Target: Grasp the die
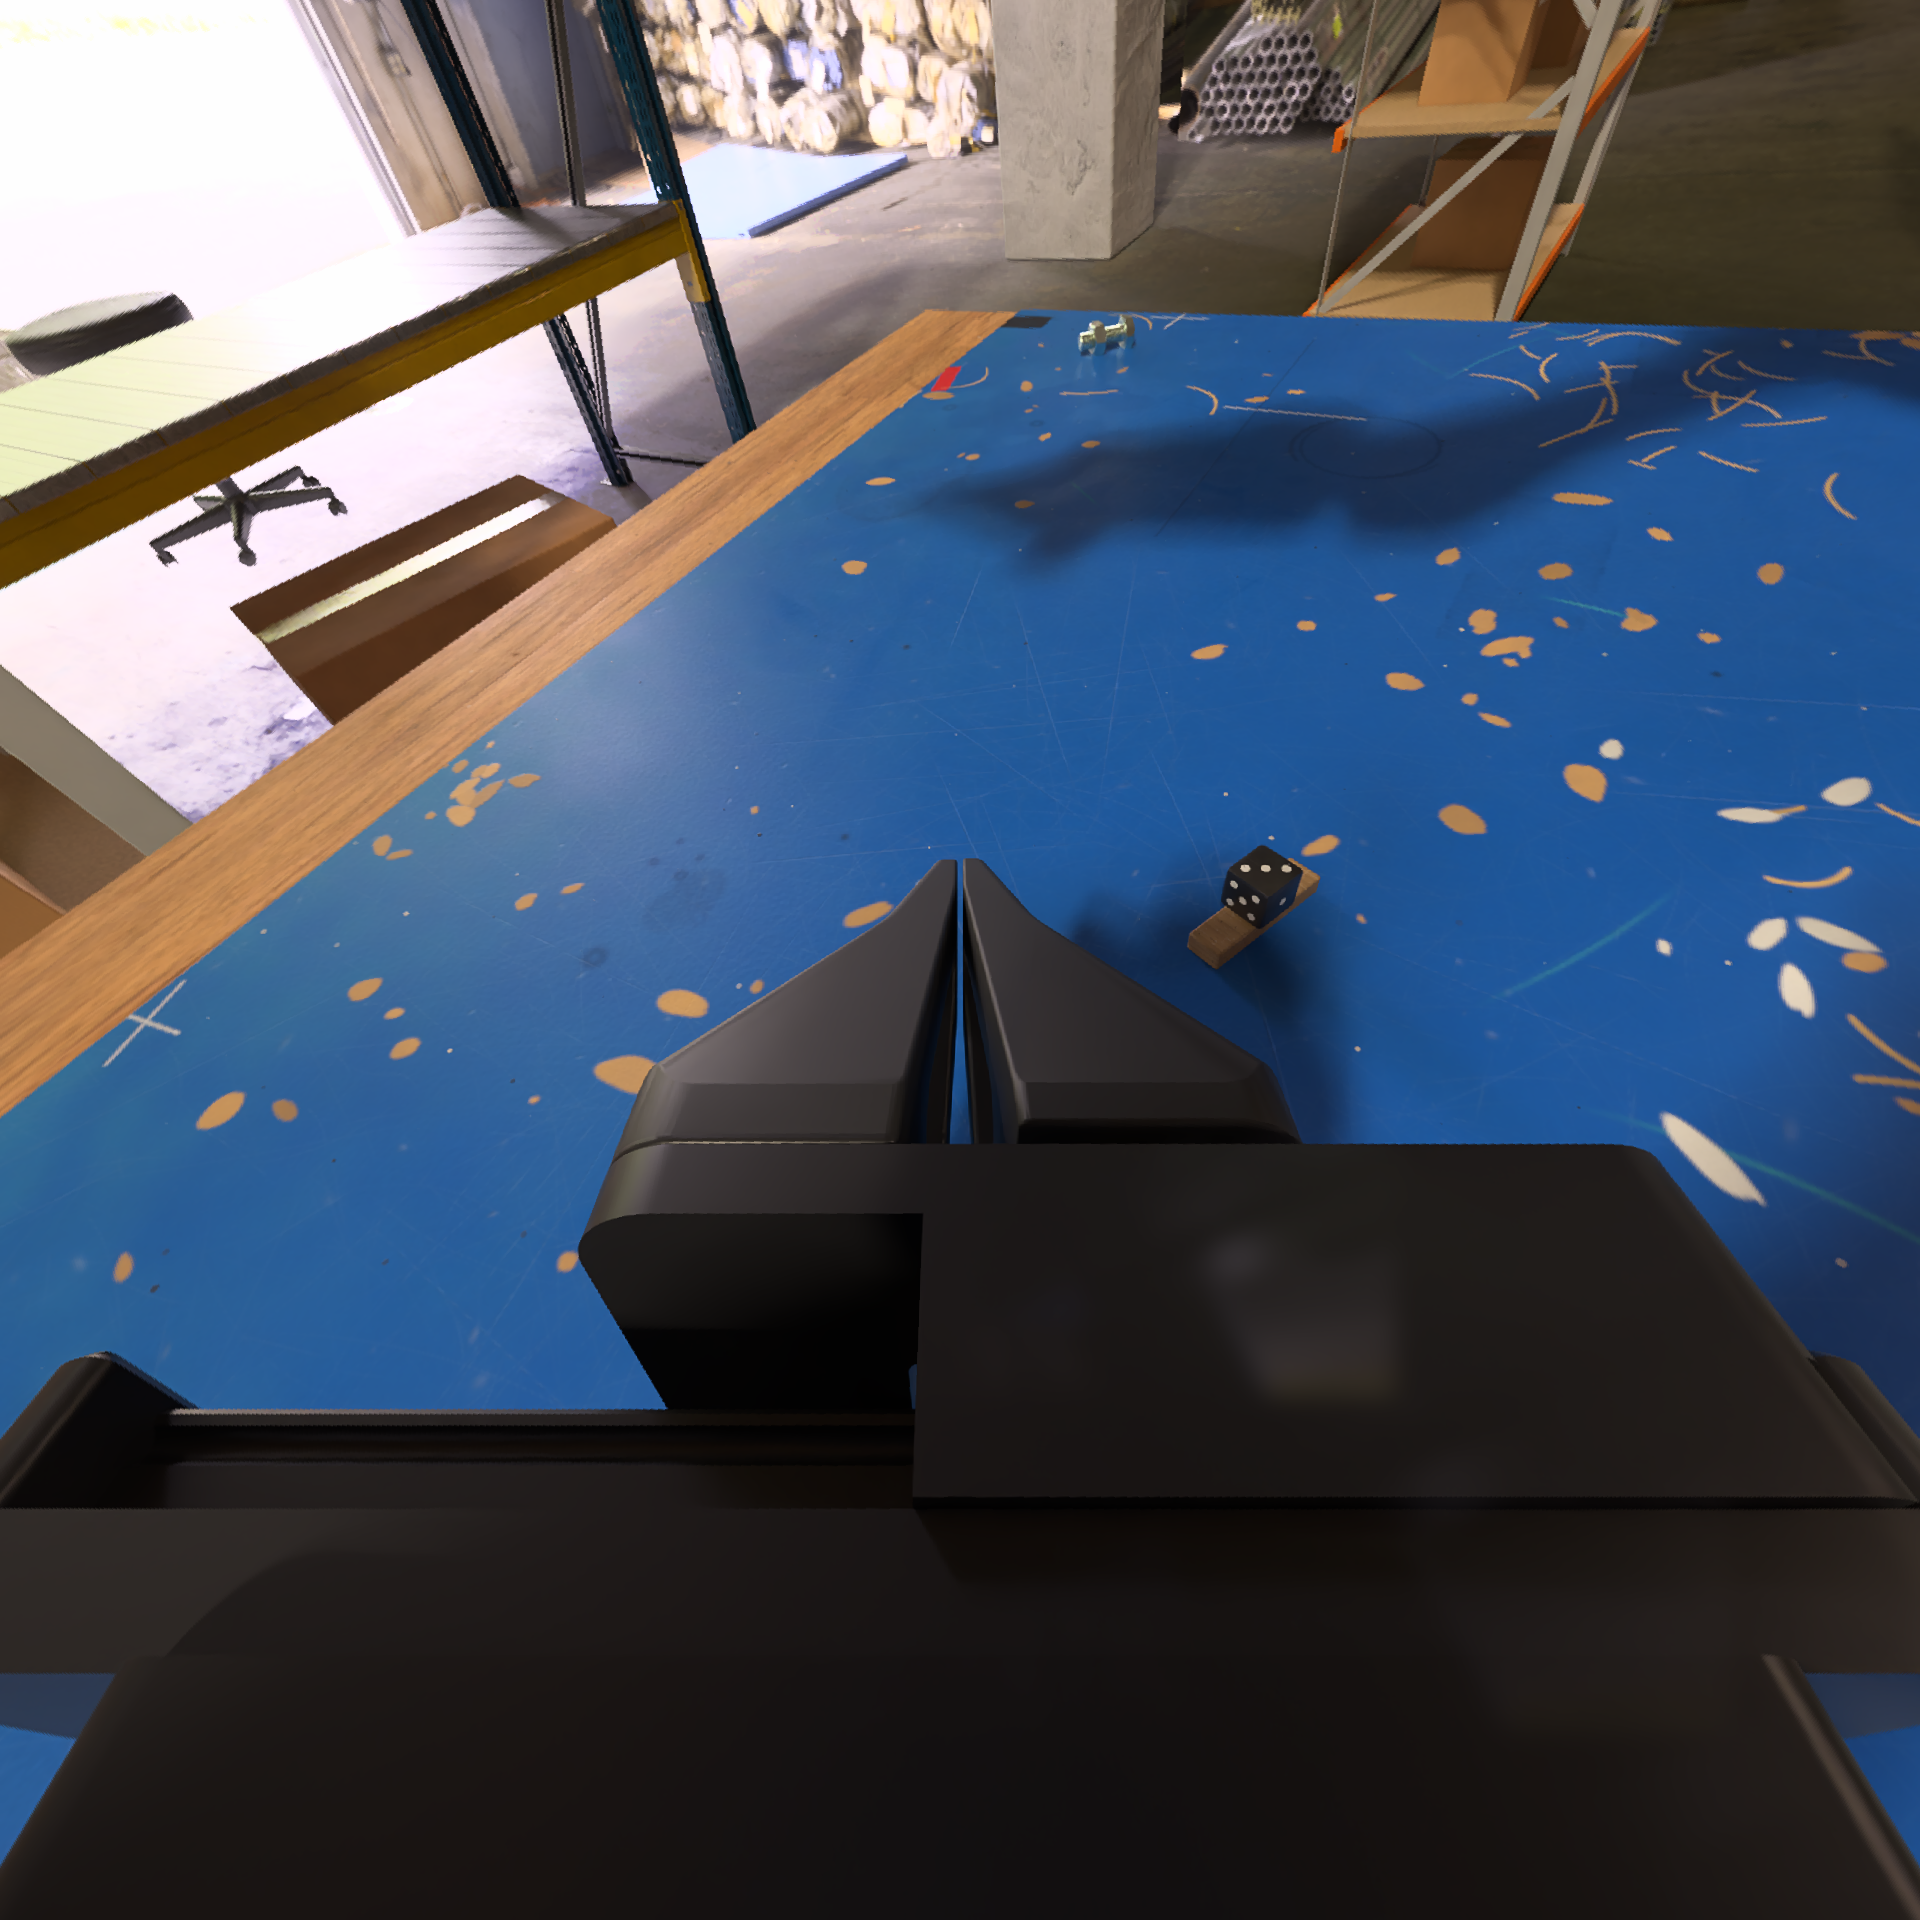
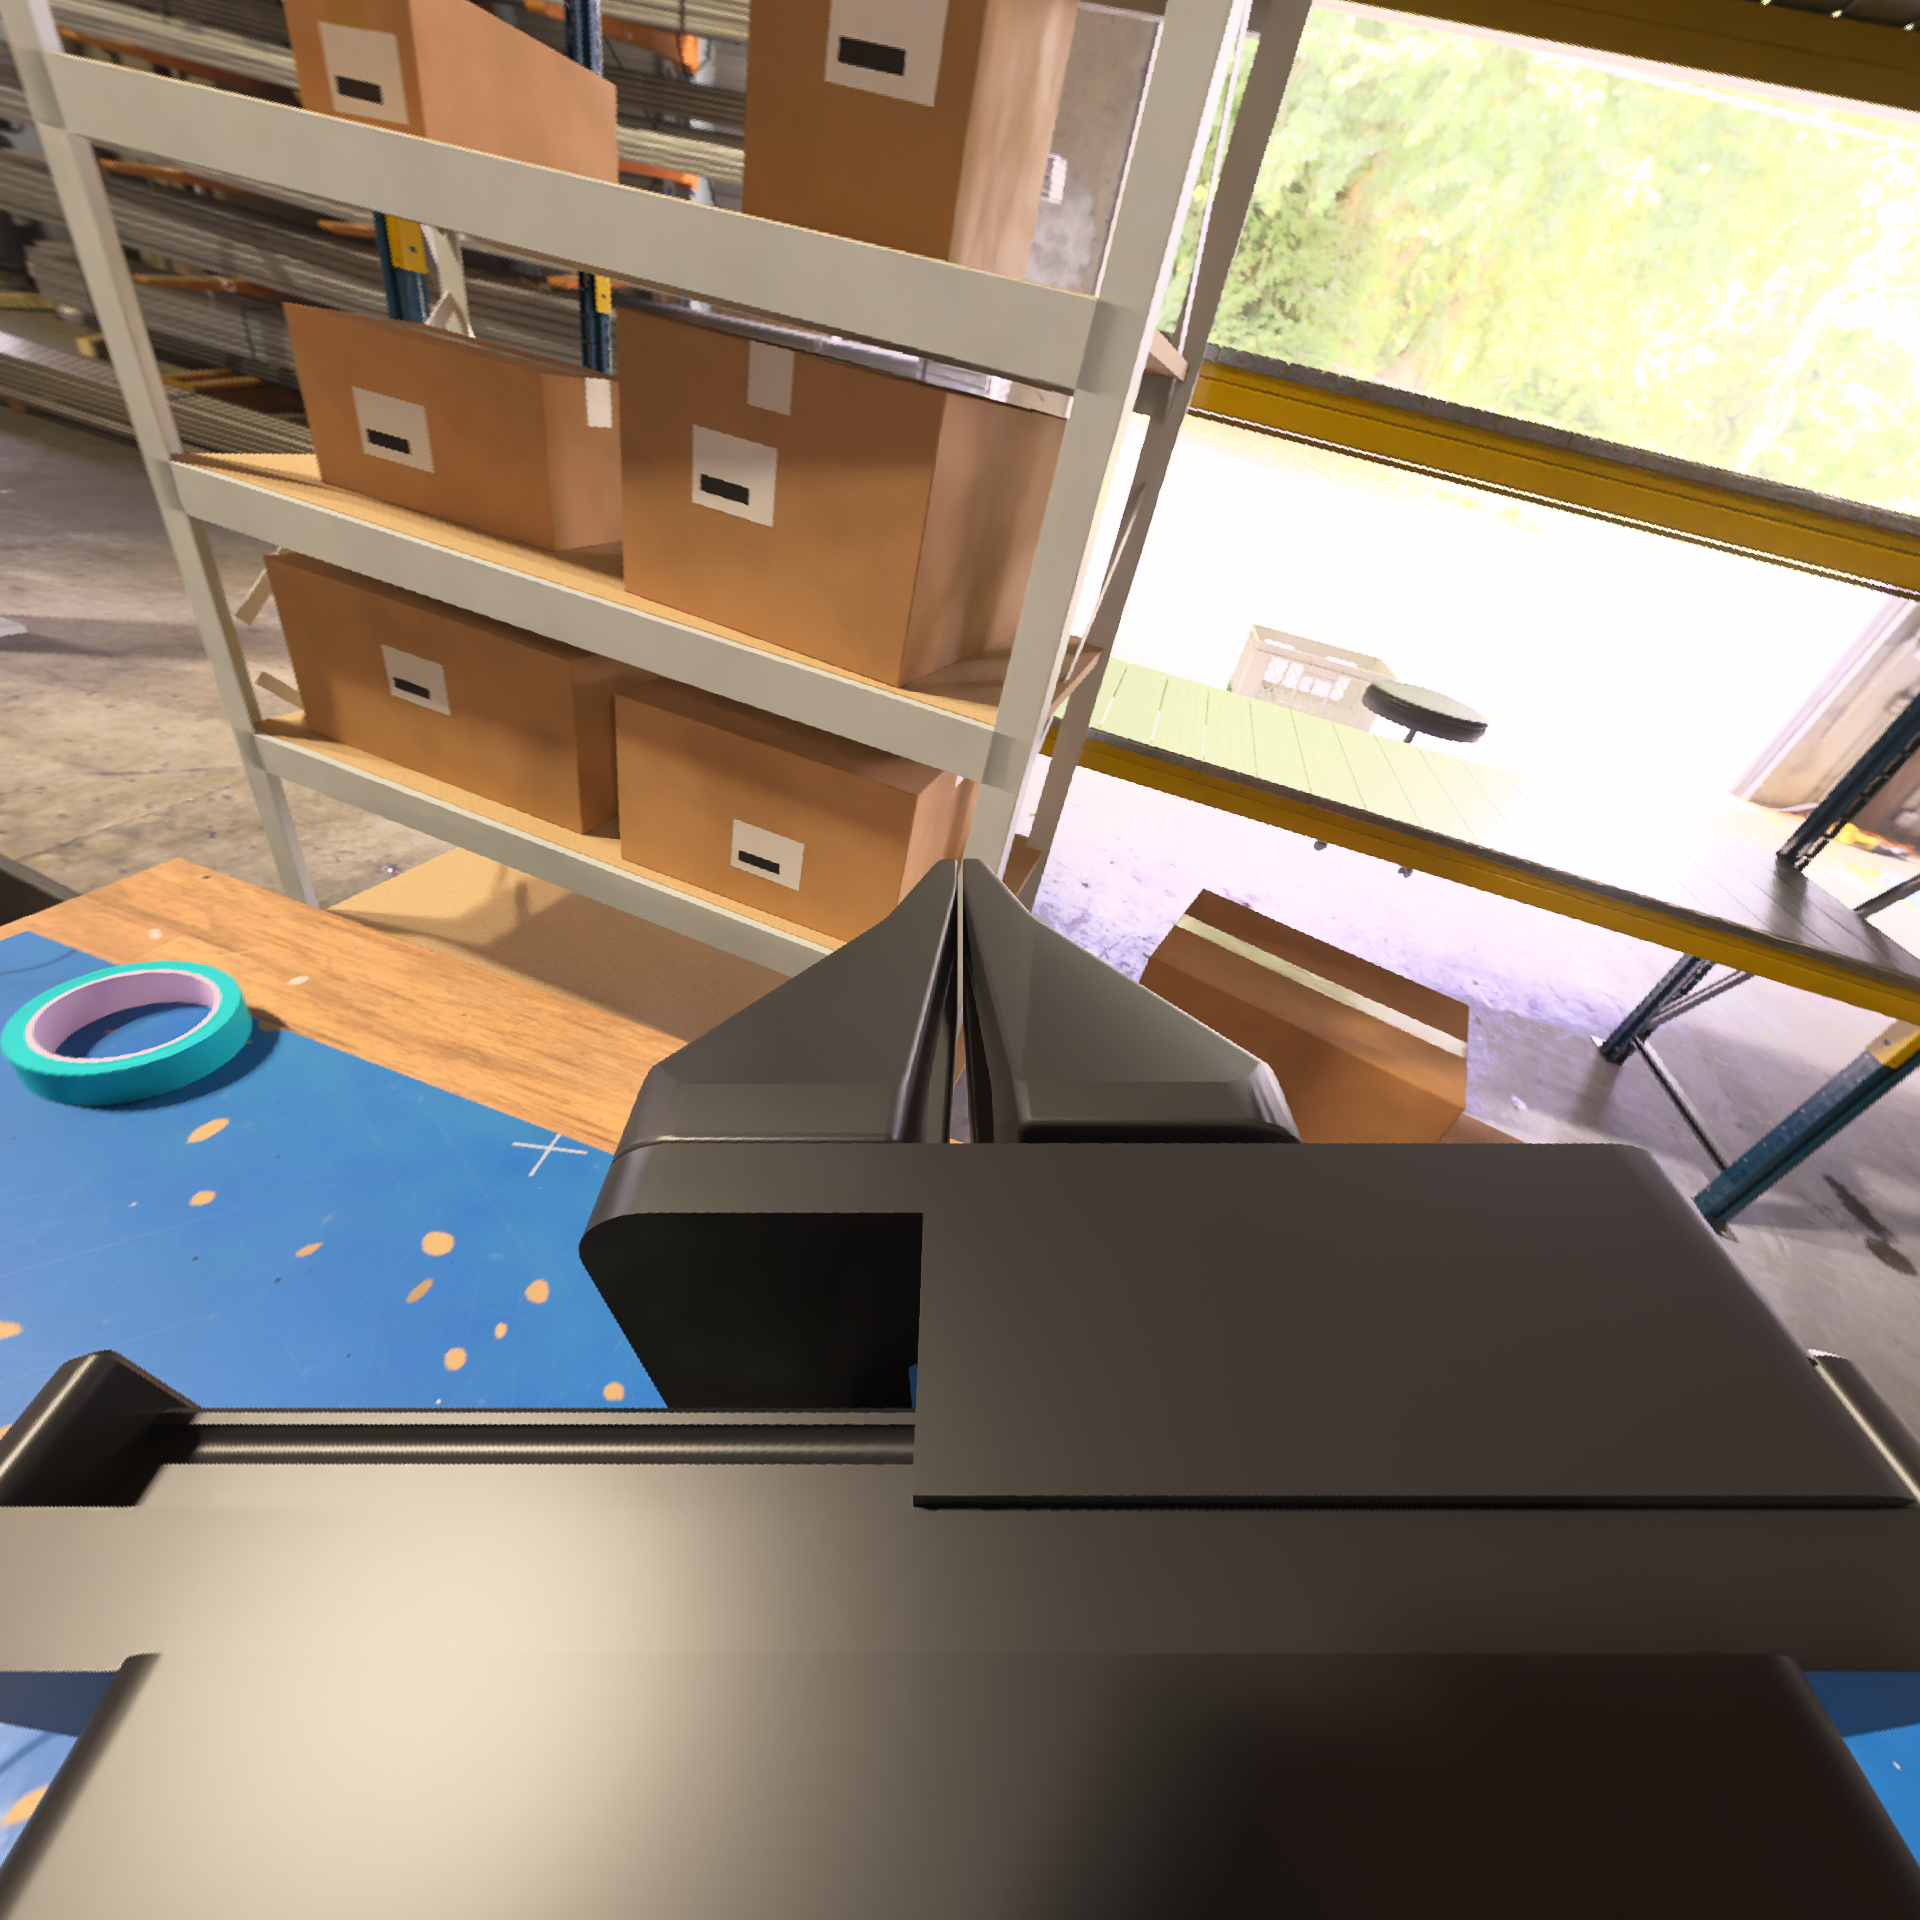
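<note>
My left gripper (image 1: 959, 868) closed, empty, above blue mat (image 1: 831, 727). Black die (image 1: 1260, 885) at my 3 o'clock, near, resting on small wooden block (image 1: 1216, 940). Metal bolt (image 1: 1103, 334) at 12, far. My right gripper (image 2: 959, 868) closed, empty; teal tape roll (image 2: 125, 1029) at its 9.

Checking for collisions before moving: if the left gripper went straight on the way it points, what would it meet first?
Probably only the bare blue mat. The left gripper is shut, and the die on its wooden block sits right of that line.
</note>
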Robot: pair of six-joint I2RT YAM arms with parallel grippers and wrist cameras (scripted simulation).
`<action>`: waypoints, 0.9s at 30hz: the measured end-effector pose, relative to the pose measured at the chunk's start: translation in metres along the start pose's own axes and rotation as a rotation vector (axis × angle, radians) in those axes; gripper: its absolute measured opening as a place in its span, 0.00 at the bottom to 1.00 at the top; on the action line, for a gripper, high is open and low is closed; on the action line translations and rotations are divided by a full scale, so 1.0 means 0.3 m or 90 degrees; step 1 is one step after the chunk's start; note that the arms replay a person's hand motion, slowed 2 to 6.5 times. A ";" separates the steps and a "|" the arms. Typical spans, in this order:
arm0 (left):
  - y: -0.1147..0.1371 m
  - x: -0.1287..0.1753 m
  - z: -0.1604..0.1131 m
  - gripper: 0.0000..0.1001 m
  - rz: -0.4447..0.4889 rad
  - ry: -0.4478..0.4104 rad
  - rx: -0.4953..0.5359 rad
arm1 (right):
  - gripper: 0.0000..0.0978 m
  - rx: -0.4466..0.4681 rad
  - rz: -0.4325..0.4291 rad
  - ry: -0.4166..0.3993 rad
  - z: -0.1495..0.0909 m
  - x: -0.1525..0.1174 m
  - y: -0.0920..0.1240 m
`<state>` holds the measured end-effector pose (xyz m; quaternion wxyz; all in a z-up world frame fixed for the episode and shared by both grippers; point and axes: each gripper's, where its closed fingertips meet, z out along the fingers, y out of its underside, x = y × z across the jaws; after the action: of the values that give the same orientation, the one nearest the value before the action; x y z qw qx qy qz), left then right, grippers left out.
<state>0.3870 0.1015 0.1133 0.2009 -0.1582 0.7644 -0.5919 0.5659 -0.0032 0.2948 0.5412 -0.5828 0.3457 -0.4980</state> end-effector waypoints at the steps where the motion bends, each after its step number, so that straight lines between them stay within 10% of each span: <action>1: -0.003 -0.001 0.000 0.01 0.001 -0.002 0.002 | 0.01 -0.002 0.002 0.007 0.008 0.004 0.001; 27: -0.062 -0.089 -0.055 0.01 -0.027 -0.099 0.080 | 0.01 -0.054 0.039 0.067 0.084 -0.008 0.086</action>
<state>0.4020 0.1235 0.1381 0.2568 -0.2069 0.7042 -0.6287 0.5927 0.0017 0.2714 0.5120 -0.5675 0.4119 -0.4962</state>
